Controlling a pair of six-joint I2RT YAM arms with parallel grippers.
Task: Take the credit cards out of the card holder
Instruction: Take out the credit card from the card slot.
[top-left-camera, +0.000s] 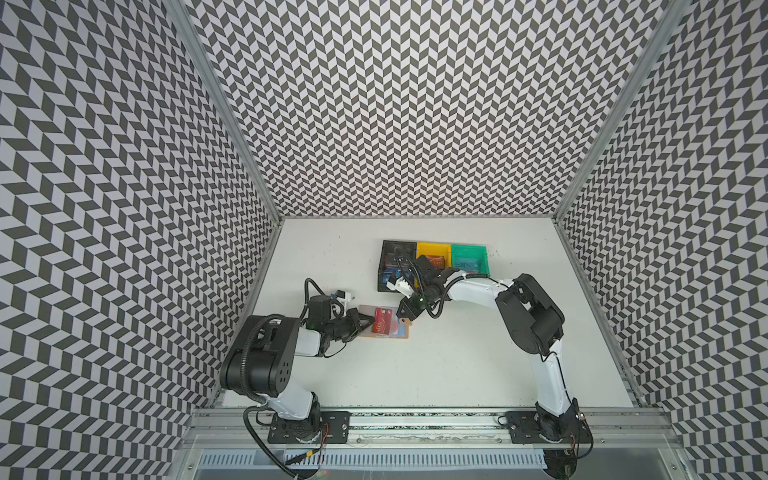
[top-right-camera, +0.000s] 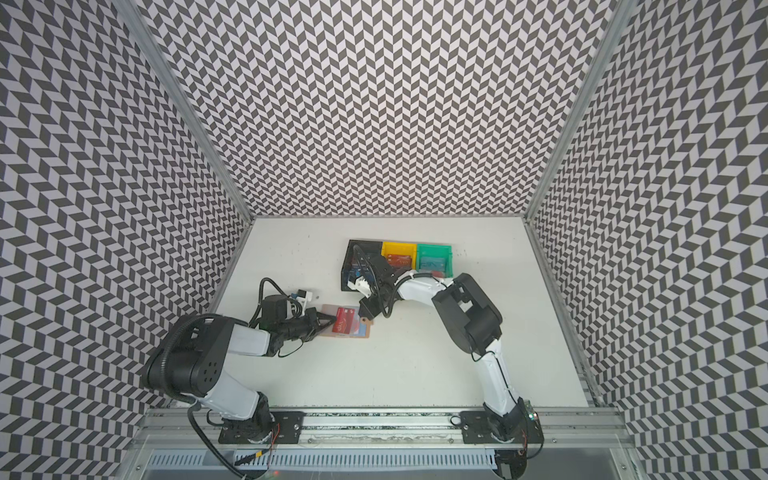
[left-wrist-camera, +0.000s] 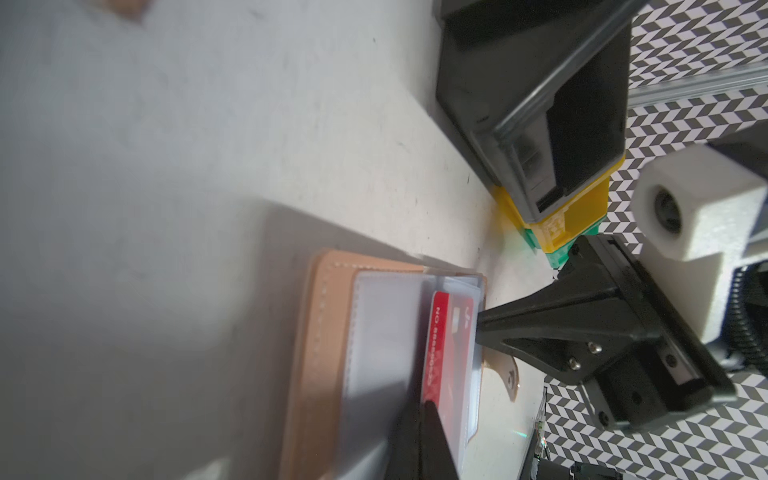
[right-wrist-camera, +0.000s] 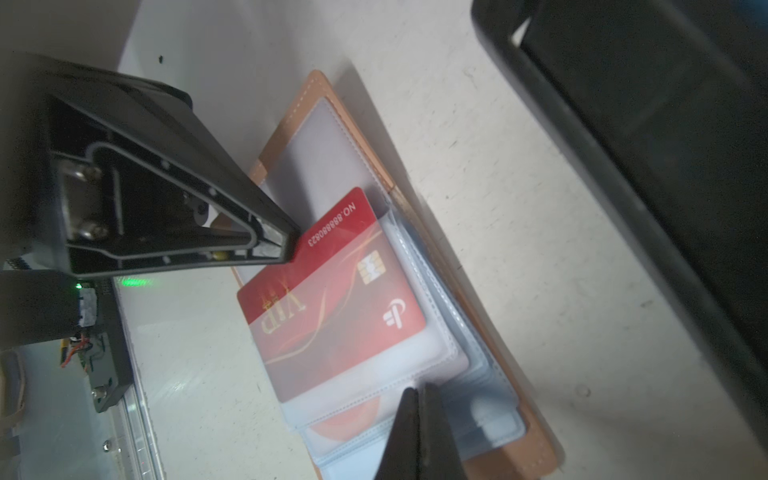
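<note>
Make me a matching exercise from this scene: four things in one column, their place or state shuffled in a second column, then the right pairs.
Column one:
1 red card
2 card holder
3 yellow bin
4 right gripper

Column two:
A between the black bin and the green bin
B lying open on the table
C partly out of a clear sleeve
D shut, tip on the card holder

Pairs: 1-C, 2-B, 3-A, 4-D

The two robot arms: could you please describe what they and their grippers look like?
The left arm and right arm have white links with black joint housings and black cables looping alongside. The left gripper and right gripper carry black triangular fingers tapering to narrow tips, fixed with silver screws.
</note>
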